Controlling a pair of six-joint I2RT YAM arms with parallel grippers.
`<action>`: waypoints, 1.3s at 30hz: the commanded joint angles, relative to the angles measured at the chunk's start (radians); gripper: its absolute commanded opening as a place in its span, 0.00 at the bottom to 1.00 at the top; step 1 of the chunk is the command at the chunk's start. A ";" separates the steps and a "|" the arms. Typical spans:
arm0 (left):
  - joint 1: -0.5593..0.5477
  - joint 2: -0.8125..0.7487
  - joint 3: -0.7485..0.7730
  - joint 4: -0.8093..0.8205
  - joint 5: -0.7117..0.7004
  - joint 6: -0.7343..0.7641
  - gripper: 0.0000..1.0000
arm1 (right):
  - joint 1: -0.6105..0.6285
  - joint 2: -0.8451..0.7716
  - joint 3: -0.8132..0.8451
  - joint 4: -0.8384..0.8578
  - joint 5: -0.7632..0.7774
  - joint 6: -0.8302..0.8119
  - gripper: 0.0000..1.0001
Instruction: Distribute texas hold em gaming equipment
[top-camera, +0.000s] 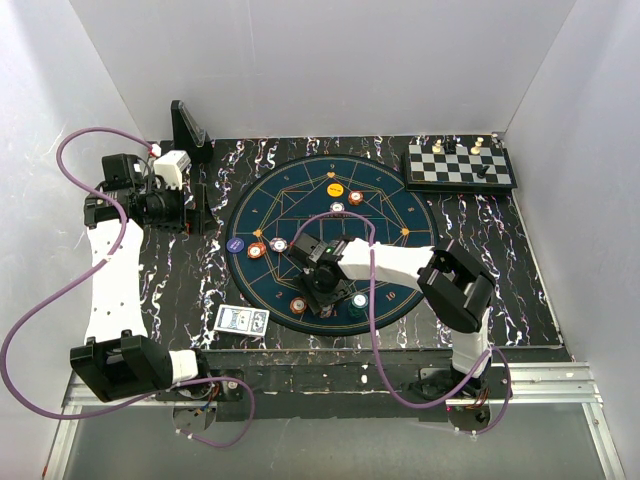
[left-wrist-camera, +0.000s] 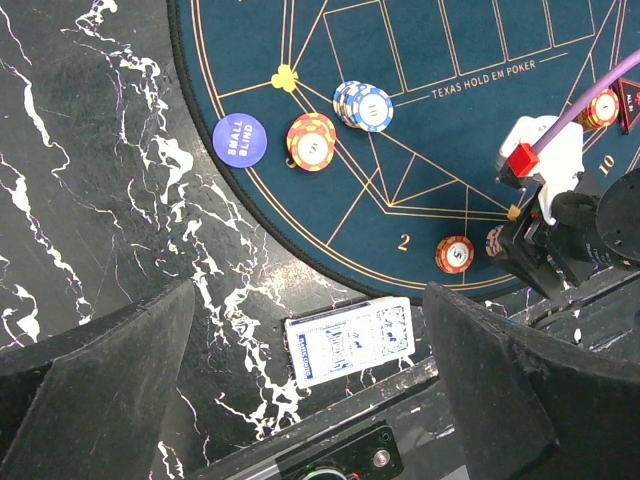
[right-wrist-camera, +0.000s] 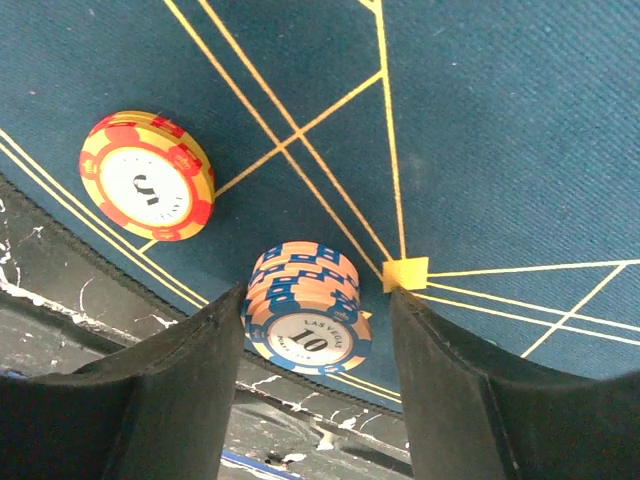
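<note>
A deck of blue-backed cards (top-camera: 241, 319) lies on the black marble table just off the mat's near-left edge, and shows in the left wrist view (left-wrist-camera: 350, 340). Poker chips lie around the mat: a purple one (top-camera: 235, 243), orange ones (top-camera: 257, 250) (top-camera: 298, 305), a teal one (top-camera: 359, 300), a yellow one (top-camera: 333, 188). My right gripper (top-camera: 322, 290) is open low over the mat. Its fingers straddle a leaning stack of peach-and-blue "10" chips (right-wrist-camera: 305, 310); the left finger (right-wrist-camera: 190, 380) is at the stack's side and the right one stands apart. My left gripper (top-camera: 197, 205) is open and empty, high above the table (left-wrist-camera: 310, 290).
The round dark-blue mat (top-camera: 300, 200) fills the middle of the table. A chessboard with pieces (top-camera: 460, 165) sits at the back right. A black stand (top-camera: 187, 125) is at the back left. A red-and-yellow chip (right-wrist-camera: 148, 190) lies left of the straddled stack. White walls enclose the table.
</note>
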 joint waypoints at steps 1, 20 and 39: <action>0.004 -0.019 0.014 0.007 0.000 0.001 1.00 | 0.002 0.004 -0.017 0.030 0.001 0.008 0.63; 0.006 -0.025 0.005 0.010 0.015 0.000 1.00 | 0.000 -0.094 0.085 -0.066 0.044 -0.004 0.41; 0.004 -0.030 0.000 -0.001 0.015 0.020 1.00 | -0.507 -0.120 0.138 -0.082 0.158 -0.018 0.33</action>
